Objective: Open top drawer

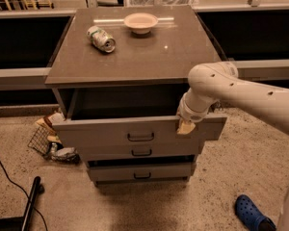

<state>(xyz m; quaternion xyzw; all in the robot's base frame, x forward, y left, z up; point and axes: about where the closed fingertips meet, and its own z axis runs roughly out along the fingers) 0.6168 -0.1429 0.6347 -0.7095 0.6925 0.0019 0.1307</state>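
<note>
The top drawer [106, 131] is the widest grey-brown front with a small dark loop handle [140, 137] at its centre. It is pulled well out from the cabinet, and its dark inside shows above the front. My gripper [185, 126] hangs from the white arm [241, 93] at the drawer front's upper right edge, right of the handle. A tan fingertip [185, 127] rests against the front. Two narrower drawer fronts [140, 152] sit below, the bottom one slightly open.
A lying can [100, 38] and a pale bowl [140, 22] rest on the cabinet top [135, 57]. A wire basket of clutter [50, 141] sits on the floor at the left. A black cable and pole [26, 203] lie front left, a blue shoe [250, 214] front right.
</note>
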